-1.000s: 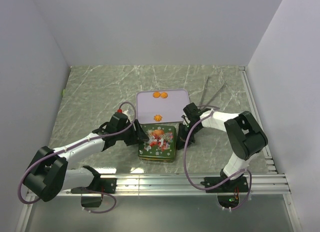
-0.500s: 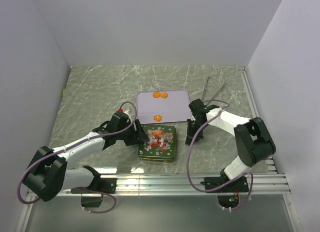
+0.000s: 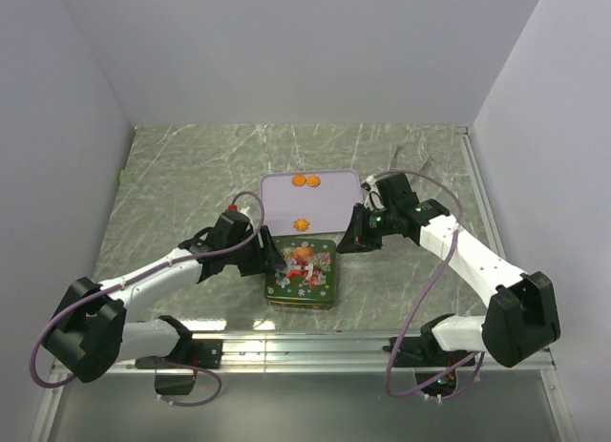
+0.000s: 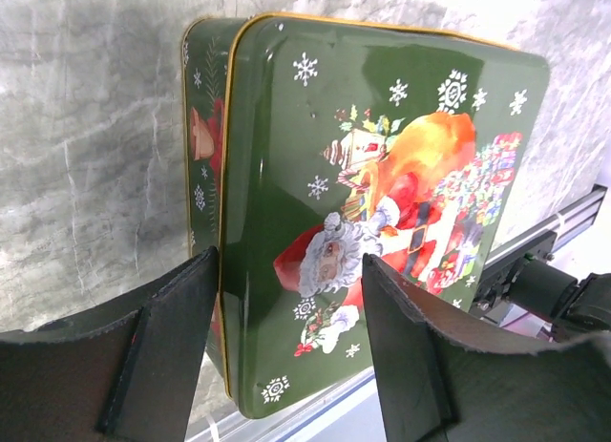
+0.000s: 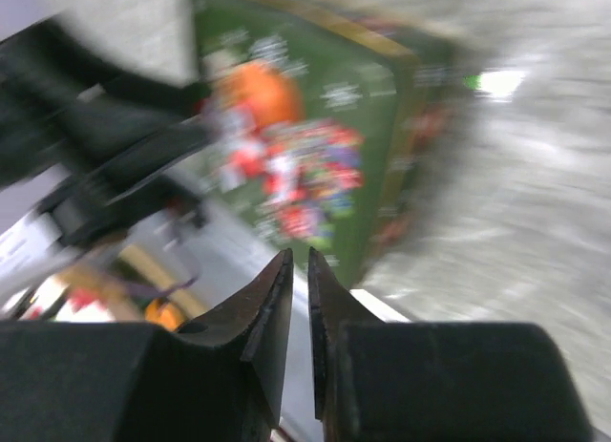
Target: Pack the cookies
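A green Christmas tin (image 3: 302, 273) with a Santa lid lies shut near the front edge. Behind it a white tray (image 3: 329, 205) holds three orange cookies, two at the back (image 3: 305, 181) and one at the front (image 3: 302, 224). My left gripper (image 3: 273, 262) is open at the tin's left edge. In the left wrist view its fingers (image 4: 163, 351) straddle the lid's (image 4: 382, 184) near left edge. My right gripper (image 3: 352, 242) hovers by the tin's right rear corner, shut and empty. The right wrist view is blurred, with the gripper (image 5: 299, 270) over the tin (image 5: 305, 136).
Metal tongs (image 3: 405, 175) lie on the marble table at the back right. White walls close in the left, the back and the right. An aluminium rail (image 3: 382, 347) runs along the front edge by the arm bases.
My right arm has swung its elbow out to the right and lifted, and its gripper has shifted back beside the tin's right rear corner. My left arm has barely moved.
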Robot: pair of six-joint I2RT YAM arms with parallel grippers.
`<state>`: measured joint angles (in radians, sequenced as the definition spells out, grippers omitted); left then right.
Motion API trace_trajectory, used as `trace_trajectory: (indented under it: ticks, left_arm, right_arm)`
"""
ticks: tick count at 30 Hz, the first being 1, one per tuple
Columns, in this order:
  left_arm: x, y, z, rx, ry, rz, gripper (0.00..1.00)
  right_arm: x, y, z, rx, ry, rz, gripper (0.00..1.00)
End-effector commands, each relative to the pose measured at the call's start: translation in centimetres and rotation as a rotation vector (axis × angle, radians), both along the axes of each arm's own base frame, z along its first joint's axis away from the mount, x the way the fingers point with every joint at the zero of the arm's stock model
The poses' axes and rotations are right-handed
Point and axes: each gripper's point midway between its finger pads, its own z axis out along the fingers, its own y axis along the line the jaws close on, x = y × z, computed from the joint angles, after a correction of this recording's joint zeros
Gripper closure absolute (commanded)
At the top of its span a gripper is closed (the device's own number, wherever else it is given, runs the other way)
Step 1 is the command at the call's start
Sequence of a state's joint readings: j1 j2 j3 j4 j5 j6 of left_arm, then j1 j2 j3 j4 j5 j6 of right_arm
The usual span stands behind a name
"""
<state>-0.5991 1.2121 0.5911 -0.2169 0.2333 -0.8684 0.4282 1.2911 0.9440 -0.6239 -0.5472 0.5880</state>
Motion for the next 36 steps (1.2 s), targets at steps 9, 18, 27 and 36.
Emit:
trace_trajectory:
  ticks: [9, 18, 27, 36]
  left_arm:
    - [0.5, -1.3, 0.8, 0.014, -0.033, -0.04, 0.34]
    - [0.4, -1.3, 0.9, 0.008, -0.036, -0.033, 0.34]
    - [0.3, -1.3, 0.6, -0.003, -0.03, -0.019, 0.34]
    - [1.2, -1.3, 1.5, 0.02, -0.057, -0.004, 0.31]
  right_arm:
    - [-1.4, 5.2, 1.7, 0.433, 0.049, 0.209, 0.87]
    - [-4.6, 3.5, -12.8, 0.288, 0.473, 0.037, 0.98]
    - [-3.3, 3.0, -11.4, 0.208, 0.385, 0.033, 0.97]
    - [0.7, 2.9, -3.2, 0.158, 0.111, 0.027, 0.89]
